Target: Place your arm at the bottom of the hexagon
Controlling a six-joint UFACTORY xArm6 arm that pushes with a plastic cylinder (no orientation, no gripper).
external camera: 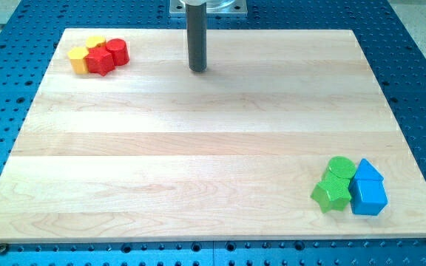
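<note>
Dark rod: my tip (pixel 198 69) rests on the wooden board (pixel 198 148) near its top edge, slightly left of centre; it has no jaws, so nothing is held.
Tip to blocks: well apart from every block, with the red and yellow group off to its left.
Upper left of the frame: 4 blocks in 1 tight cluster.
Red star (pixel 100 61): front of that cluster, touching its neighbours.
Red cylinder (pixel 118 52): just right of the star.
Yellow blocks: 1 (pixel 78 59) at the left, 1 (pixel 95 42) behind; shapes hard to tell.
Lower right of the frame: green cylinder (pixel 340 167), green star (pixel 331 194), blue cube (pixel 368 197), and a blue block (pixel 367 171) with a peaked top, all bunched together.
</note>
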